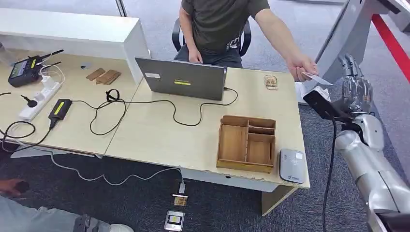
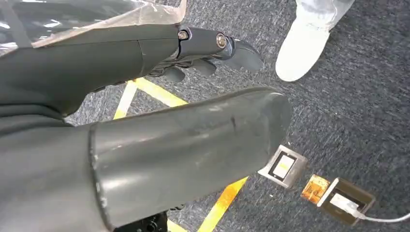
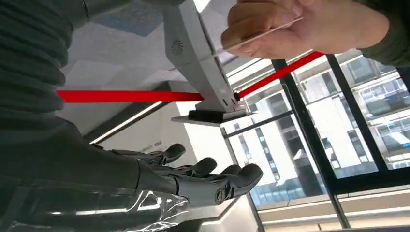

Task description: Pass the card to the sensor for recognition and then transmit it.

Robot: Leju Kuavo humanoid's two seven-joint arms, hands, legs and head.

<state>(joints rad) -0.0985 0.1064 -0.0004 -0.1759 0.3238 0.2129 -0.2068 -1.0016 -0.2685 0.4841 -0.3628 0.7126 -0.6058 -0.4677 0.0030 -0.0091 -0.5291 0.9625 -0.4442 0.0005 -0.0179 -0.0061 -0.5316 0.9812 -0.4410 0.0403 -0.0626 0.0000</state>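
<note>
Beyond desk [image 1: 159, 140], a person's hand [image 1: 300, 66] holds card [image 1: 316, 78] near the empty, spread right hand [image 1: 355, 87].

The right robot hand [image 1: 357, 84] is standing raised off the desk's [image 1: 193, 140] right end, fingers spread and holding nothing, with open air between it and the person's hand [image 1: 300, 65] holding the card [image 1: 318, 78] just beside it. Below, the grey sensor [image 1: 291, 165] is lying at the desk's near right corner, just beside the wooden tray [image 1: 246, 143], whose walls are blocking the way in from the left. A black cable [image 1: 330, 164] is hanging past the desk's right edge, near the sensor.
</note>
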